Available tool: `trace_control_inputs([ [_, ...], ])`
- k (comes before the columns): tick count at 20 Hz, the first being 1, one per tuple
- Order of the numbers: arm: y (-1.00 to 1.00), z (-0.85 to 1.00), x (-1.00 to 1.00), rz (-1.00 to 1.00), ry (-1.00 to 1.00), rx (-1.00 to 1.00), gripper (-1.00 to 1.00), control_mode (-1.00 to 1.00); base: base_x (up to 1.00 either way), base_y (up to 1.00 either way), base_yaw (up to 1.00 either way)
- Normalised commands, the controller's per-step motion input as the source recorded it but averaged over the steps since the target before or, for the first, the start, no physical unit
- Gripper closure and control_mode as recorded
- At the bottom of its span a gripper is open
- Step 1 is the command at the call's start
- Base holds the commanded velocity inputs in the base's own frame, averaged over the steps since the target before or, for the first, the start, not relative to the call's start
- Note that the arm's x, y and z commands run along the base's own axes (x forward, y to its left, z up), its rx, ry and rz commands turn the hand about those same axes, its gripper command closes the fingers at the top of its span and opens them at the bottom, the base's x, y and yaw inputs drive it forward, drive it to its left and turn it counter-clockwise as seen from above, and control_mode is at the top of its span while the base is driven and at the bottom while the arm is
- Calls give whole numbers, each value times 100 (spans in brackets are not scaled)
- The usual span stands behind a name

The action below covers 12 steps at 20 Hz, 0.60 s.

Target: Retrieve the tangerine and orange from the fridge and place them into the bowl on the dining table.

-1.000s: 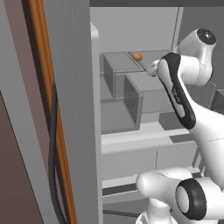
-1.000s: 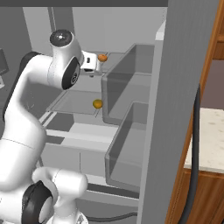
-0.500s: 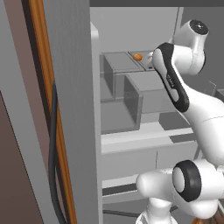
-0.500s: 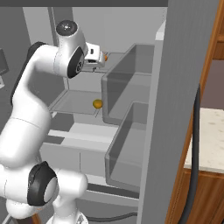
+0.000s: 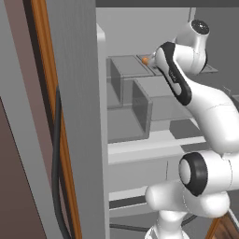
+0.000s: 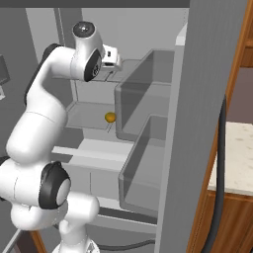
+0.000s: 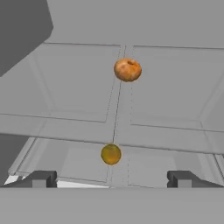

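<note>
Early in task: fridge (image 6: 207, 74) stands open, but both fruits are inside, nothing picked yet; bowl & dining table part all left to do. Redder-orange fruit, prob. the tangerine (image 7: 127, 69), sits on upper shelf (image 7: 78, 94); yellower one, prob. the orange (image 7: 110, 154), on the shelf below, nearer front. Can't be sure which is which. Arm reaches up & into fridge at upper-shelf height, wrist bent fwd, hand looking down the shelves. Gripper (image 7: 112, 179) spread wide, empty, well short of tangerine, lined up roughly w/ both fruits
</note>
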Motion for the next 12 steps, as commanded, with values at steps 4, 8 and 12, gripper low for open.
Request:
trace_control_inputs([
  [4, 0, -6, 53, 0, -1, 0, -100, -100, 0, 0, 0],
  [8, 0, -2, 54, 0, 0, 0, -100, -100, 0, 0, 0],
  [12, 0, 0, 51, 0, 0, 0, -100, -100, 0, 0, 0],
])
